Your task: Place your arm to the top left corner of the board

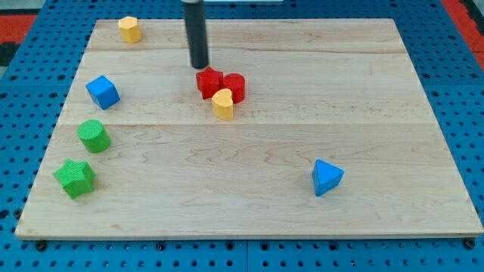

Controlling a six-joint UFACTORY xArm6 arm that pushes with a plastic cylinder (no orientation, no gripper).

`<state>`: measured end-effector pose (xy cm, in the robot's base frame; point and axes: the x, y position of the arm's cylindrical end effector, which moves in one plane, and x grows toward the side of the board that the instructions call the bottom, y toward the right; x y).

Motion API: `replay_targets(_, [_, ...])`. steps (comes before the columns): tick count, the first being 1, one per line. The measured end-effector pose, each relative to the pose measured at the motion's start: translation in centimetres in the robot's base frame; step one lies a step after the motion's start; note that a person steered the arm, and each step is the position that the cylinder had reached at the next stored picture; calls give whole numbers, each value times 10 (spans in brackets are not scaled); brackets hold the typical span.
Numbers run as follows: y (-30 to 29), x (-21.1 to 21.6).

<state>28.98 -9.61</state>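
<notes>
My tip (199, 66) is the lower end of a dark rod that comes down from the view's top, left of centre. It sits on the wooden board (249, 204) just above and left of a red star block (208, 81). A red cylinder (235, 86) touches that star on its right, and a yellow heart block (222, 104) lies against both from below. The board's top left corner holds a yellow pentagon block (130, 29), well left of my tip.
A blue cube (103, 91), a green cylinder (94, 136) and a green star (75, 178) run down the board's left side. A blue triangular block (327, 177) sits at the lower right. Blue pegboard (30, 113) surrounds the board.
</notes>
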Motion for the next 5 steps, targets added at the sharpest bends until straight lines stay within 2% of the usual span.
replay_targets(1, [-67, 3])
replay_targets(2, [-127, 25])
replay_targets(3, [-184, -27])
replay_targets(4, [-187, -98])
replay_targets(5, [-180, -99])
